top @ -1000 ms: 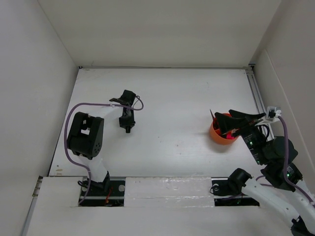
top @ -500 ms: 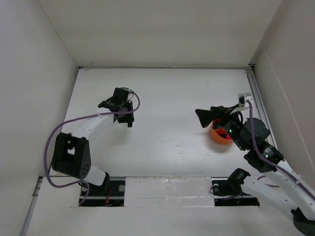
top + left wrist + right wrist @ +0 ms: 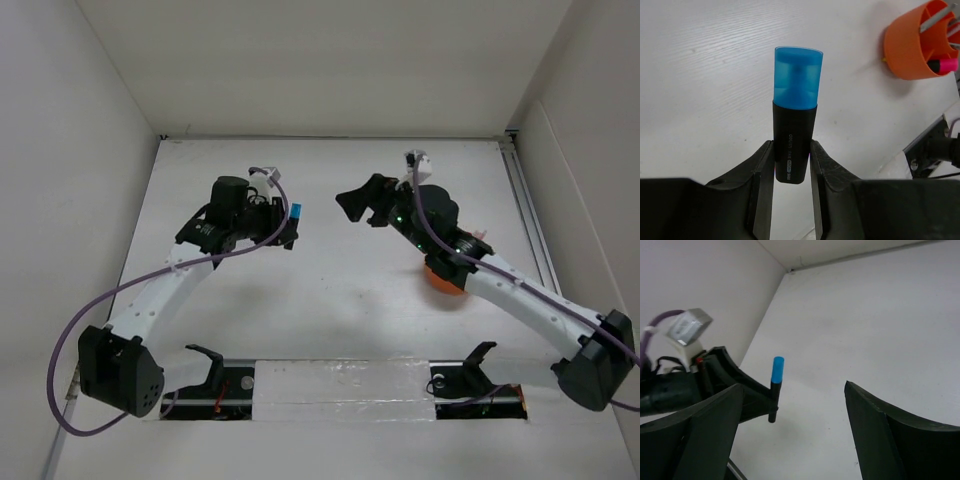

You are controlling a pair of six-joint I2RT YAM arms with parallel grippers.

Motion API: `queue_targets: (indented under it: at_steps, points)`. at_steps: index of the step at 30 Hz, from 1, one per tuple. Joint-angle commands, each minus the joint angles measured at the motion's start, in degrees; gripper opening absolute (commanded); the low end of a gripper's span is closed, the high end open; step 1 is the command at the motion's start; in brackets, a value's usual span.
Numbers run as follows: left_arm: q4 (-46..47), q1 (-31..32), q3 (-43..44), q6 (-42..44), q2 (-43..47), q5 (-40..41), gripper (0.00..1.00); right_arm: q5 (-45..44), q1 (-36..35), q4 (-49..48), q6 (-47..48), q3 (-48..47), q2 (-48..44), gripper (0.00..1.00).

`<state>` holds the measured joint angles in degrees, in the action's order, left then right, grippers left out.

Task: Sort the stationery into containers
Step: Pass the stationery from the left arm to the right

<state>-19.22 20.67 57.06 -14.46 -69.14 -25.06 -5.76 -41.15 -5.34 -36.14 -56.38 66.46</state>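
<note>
My left gripper (image 3: 285, 230) is shut on a short blue-black marker (image 3: 794, 130), blue cap pointing away, held above the table; the marker also shows in the top view (image 3: 297, 212) and the right wrist view (image 3: 775, 387). My right gripper (image 3: 352, 203) is open and empty, raised over the table's middle and facing the left gripper. The orange cup (image 3: 443, 277) stands at the right, partly hidden under the right arm; in the left wrist view the cup (image 3: 912, 50) holds a pink marker (image 3: 945, 64) and pens. The scissors are not in view.
White walls enclose the table (image 3: 330, 290) on the left, back and right. A rail (image 3: 525, 205) runs along the right edge. The arm bases and a taped strip (image 3: 340, 380) lie along the near edge.
My left gripper has lifted and swung right with the blue marker. My right gripper has left the cup and moved down and left toward the table's middle.
</note>
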Motion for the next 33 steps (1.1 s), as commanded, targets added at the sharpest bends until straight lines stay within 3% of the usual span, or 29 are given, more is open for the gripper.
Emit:
queue_targets:
  at_steps: [1, 11, 18, 25, 28, 33]
  points:
    - [2.3, 3.5, -0.2, 1.7, 3.3, -2.6, 0.00, 0.7, -2.1, -7.2, -3.5, -4.1, 4.9, 0.87]
    - [2.3, 4.0, -0.7, 2.2, 4.5, -3.4, 0.00, -2.6, -6.8, -11.9, -6.5, -6.5, 14.2, 0.82]
    - [2.3, 4.0, -0.7, 2.2, 5.7, -4.0, 0.00, -2.6, -8.8, -11.9, -7.6, -7.0, 18.0, 0.71]
    - [2.3, 4.0, -0.7, 2.2, 6.2, -4.6, 0.00, -2.1, -9.4, -13.7, -8.9, -7.0, 19.7, 0.39]
    - [2.3, 4.0, -0.7, 2.2, 6.2, -3.9, 0.00, -1.5, -10.0, -14.3, -9.4, -7.0, 19.7, 0.37]
    - [2.3, 4.0, -0.7, 2.2, 7.3, -3.9, 0.00, -0.6, -11.1, -14.8, -10.1, -7.5, 20.7, 0.22]
